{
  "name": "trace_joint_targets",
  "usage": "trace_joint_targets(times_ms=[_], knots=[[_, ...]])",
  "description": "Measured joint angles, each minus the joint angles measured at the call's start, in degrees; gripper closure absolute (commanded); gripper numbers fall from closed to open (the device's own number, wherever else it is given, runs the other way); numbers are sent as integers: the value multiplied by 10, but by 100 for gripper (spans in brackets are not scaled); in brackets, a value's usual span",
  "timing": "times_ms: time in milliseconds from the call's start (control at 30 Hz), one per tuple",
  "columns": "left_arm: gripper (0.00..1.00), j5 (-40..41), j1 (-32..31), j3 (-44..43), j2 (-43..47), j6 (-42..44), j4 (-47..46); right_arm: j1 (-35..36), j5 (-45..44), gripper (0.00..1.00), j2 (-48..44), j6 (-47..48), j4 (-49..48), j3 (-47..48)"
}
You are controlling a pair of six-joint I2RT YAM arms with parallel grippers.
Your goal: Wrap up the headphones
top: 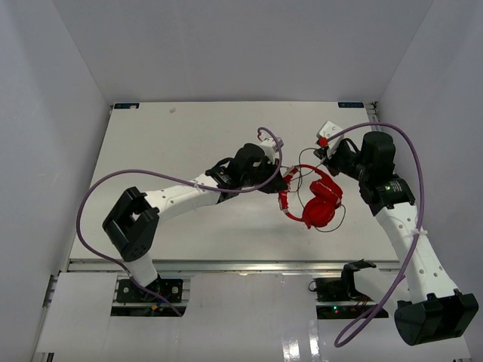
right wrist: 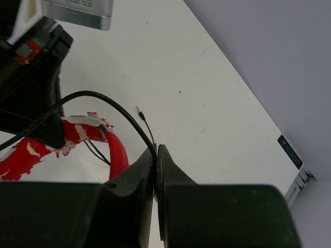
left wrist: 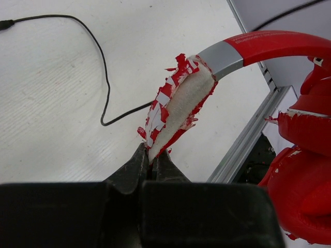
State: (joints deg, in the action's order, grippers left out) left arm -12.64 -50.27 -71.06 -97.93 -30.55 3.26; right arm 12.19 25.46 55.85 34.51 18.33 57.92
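Only the wrist views show the grips: left gripper [left wrist: 153, 161] closed on the torn headband [left wrist: 181, 106] of the headphones [top: 317, 204], right gripper [right wrist: 156, 152] pinching their black cable [right wrist: 106, 98]. The top view puts them right of centre over the white table [top: 173, 143], pale walls [top: 226, 45] around

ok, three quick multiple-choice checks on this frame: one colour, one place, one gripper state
1. The earcups of the headphones are: A black, B red, C blue.
2. The left gripper grips: A an earcup, B nothing, C the frayed headband padding.
3. The right gripper is: A shut on the thin black cable, B wide open, C shut on an earcup.

Answers:
1 B: both cups show bright red in the left wrist view.
2 C: its tips pinch the torn end of the padding.
3 A: the cable runs down in between its closed fingers.
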Motion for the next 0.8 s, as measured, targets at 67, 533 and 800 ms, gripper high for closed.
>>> trace_joint_targets(times_ms=[67,533,800], knots=[[100,-4,-7,0,0,1,-4,-1,-23,92,0,1,-9,-13],[100,12,-25,114,196,-25,-42,-78,-18,92,0,-139,-90,-70],[100,20,-25,122,217,-34,-55,-101,94,92,-12,-193,-114,-103]])
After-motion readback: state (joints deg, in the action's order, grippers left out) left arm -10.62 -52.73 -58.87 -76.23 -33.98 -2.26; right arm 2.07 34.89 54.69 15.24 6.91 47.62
